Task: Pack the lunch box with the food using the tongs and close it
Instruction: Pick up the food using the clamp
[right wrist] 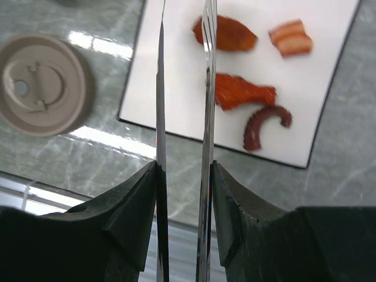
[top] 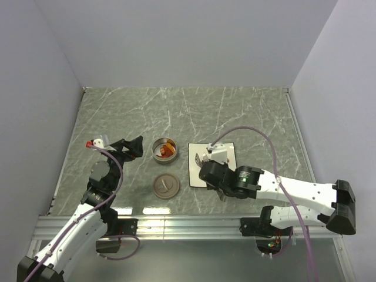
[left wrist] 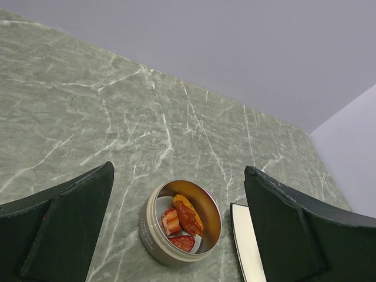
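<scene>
Green marbled surface (top: 247, 117): everything gathered near its middle.

White plate (right wrist: 329, 70): at 3 o'clock of the lunch box, with four pieces of food lying apart on it.

Left tool (left wrist: 177, 169): released, jaws wide, nothing between them. Hangs at 9 o'clock of the lunch box, facing it.

Lunch box (left wrist: 154, 232): upright, uncovered, a few orange-red pieces (left wrist: 187, 218) already inside.

Lid (top: 165, 185): flat on the surface at 6 o'clock of the lunch box, apart from it, handle up.

Right tool (right wrist: 184, 182): grasping the tongs (right wrist: 207, 106), both thin arms pinched partway, a narrow gap between them. Tips run off the wrist view toward the plate's 12 o'clock side, so contact cannot be told.

Step in hand, by judgement: fetching the next piece.
- Relax the squeeze first; gap looks too slim to straddle anything.
- Take the orange piece (right wrist: 235, 35) nearest the tong arms, across its narrow width.
- Close gently, since glossy pieces probably slip sideways.
- Lift straight, carry toward 9 o'clock, release low inside the rim.
- Grip the dark curled piece (right wrist: 264, 123) by its thicker stem, not the hook.
</scene>
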